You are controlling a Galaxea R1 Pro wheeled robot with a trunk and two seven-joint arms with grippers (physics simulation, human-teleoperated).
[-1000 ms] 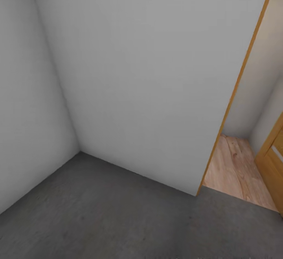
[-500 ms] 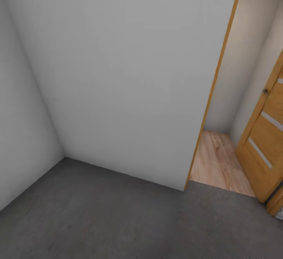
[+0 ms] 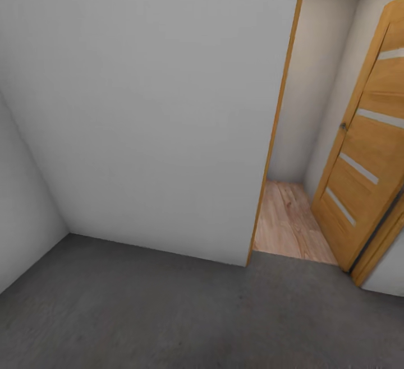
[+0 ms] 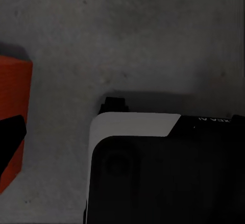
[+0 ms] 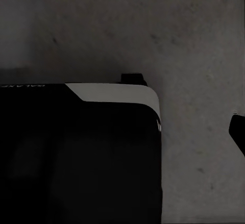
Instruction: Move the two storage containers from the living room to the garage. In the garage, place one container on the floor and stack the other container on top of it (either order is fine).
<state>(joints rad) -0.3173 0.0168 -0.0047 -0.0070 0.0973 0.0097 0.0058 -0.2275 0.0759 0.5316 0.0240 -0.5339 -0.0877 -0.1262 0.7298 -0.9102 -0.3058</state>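
While neither wrist view lets me tell how either gripper stands, a container (image 4: 13, 127) lies on the concrete floor (image 3: 168, 313) beside the robot's base (image 4: 163, 173), which could clip it in turning toward the doorway (image 3: 286, 217).

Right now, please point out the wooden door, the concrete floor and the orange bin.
wooden door (image 3: 373, 150), head view, middle panel.
concrete floor (image 3: 168, 313), head view, bare part.
orange bin (image 4: 14, 96), left wrist view, its wall.

Head view: high, angled down at wall (image 3: 146, 105), doorway. Both wrist views: close above concrete floor (image 4: 153, 40), shared.
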